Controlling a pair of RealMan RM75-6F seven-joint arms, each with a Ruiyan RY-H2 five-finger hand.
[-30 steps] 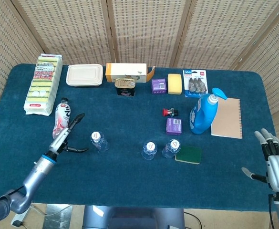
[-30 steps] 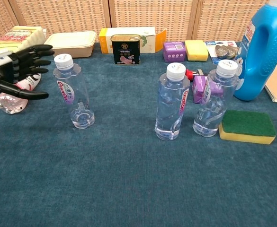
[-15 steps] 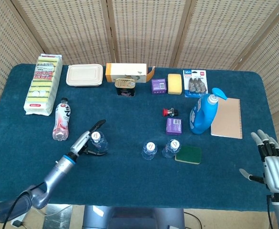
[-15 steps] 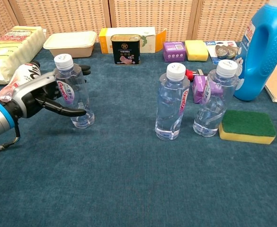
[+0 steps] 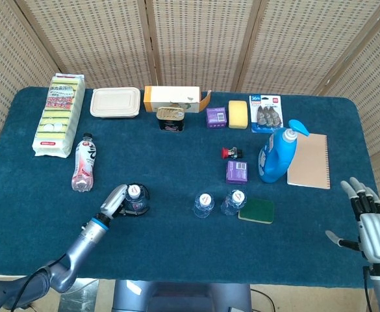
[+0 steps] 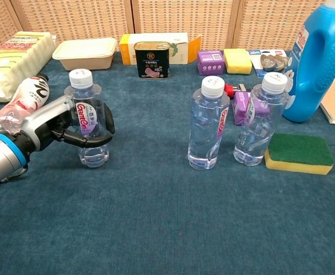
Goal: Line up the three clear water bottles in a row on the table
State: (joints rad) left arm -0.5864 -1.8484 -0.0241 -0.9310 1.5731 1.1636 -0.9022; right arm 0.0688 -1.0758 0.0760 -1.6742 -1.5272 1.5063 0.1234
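Three clear water bottles with white caps stand upright on the blue table. The left bottle (image 6: pixel 88 118) (image 5: pixel 134 197) stands apart from the others, and my left hand (image 6: pixel 61 126) (image 5: pixel 117 201) grips it around the middle, fingers wrapped round its back and thumb across its front. The middle bottle (image 6: pixel 208 124) (image 5: pixel 203 204) and the right bottle (image 6: pixel 261 117) (image 5: pixel 234 201) stand close together at the table's centre. My right hand (image 5: pixel 371 224) hovers open at the table's front right corner, far from all three, and shows only in the head view.
A green-and-yellow sponge (image 6: pixel 299 153) lies right of the right bottle. Behind it stand a blue detergent jug (image 6: pixel 319 60), a purple box (image 6: pixel 243 106) and a notebook (image 5: pixel 309 160). A pink-labelled bottle (image 6: pixel 23 103) lies at the left. A tin (image 6: pixel 152 59) and boxes line the back.
My left hand swept in from the left and closed around the left bottle, which has shifted slightly toward the front. The right hand has barely moved.
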